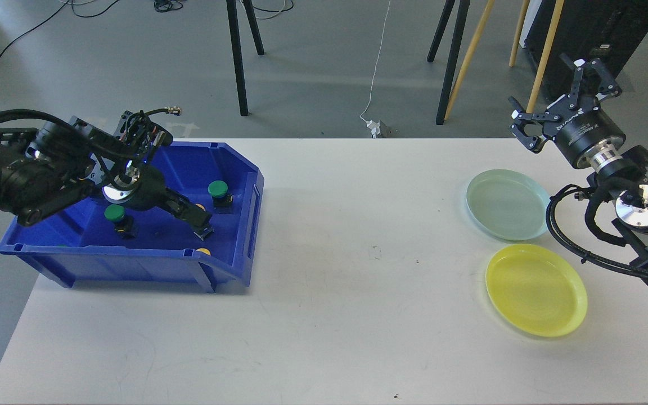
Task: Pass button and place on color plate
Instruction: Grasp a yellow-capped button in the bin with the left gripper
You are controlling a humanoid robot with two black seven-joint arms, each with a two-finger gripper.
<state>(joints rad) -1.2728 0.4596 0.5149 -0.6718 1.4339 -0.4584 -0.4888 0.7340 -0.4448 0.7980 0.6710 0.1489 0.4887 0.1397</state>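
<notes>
A: Where is the bin (228, 169)?
B: Left on the table (329, 281), with several buttons (115, 214) (218, 190) inside.
A: And the plates?
B: Right side; one plate (507, 203) farther, the other plate (536, 289) nearer, just beside it.

White lettering on the right gripper (565, 97) — blurred, perhaps a brand name.
</notes>
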